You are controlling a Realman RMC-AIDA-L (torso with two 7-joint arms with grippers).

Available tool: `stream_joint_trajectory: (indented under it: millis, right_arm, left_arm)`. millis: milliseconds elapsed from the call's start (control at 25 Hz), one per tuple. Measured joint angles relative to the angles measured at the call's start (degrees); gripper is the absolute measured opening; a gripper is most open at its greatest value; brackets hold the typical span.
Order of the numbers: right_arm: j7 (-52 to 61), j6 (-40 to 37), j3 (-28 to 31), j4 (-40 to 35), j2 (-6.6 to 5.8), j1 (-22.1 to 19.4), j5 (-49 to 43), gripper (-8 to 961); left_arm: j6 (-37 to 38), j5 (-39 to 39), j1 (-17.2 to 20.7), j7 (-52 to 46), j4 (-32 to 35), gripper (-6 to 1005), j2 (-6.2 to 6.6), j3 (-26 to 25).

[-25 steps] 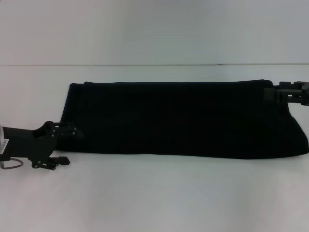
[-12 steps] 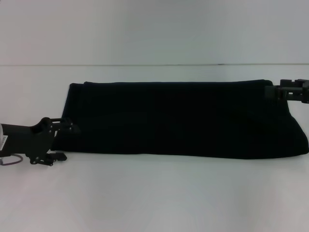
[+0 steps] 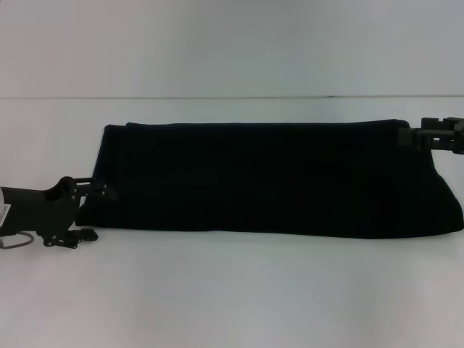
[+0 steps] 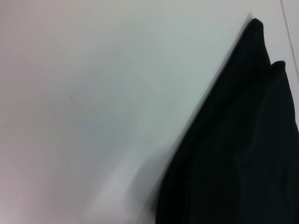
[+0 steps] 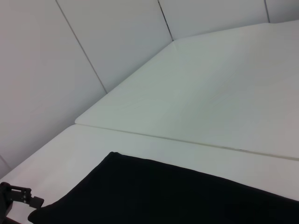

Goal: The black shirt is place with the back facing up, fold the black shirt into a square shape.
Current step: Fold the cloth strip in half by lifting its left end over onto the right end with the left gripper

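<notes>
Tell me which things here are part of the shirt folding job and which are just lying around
Part of the job:
- black shirt, folded into a long band
- left gripper, at its near left corner
- right gripper, at its far right corner

Just there:
- white table, nothing loose on it

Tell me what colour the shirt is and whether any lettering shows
The shirt is plain black, no lettering showing; the head view shows it best.

A large soft black shirt [image 4: 238, 154] of folded cloth lies on the smooth white tabletop [image 4: 93, 93]. Its straight edge runs diagonally across the surface, and at the far end two layered corners poke out, one just beside the other. A thin seam line crosses the tabletop near those corners.
</notes>
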Motion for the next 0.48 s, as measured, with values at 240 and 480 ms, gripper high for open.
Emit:
stream_joint_trajectory:
  millis: [240,480]
  right_arm:
    - [-0.04,0.02,0.0,0.0,0.03,0.0,0.0,931]
    - [-0.07,0.01,0.0,0.0,0.03,0.0,0.0,931]
  left_arm:
    - [-1.57,-0.32,0.06,0.35,-0.68,871,-0.11,0.0]
    - [-3.23,-1.07,-0.1,0.85,-0.68,869,-0.22,-0.04]
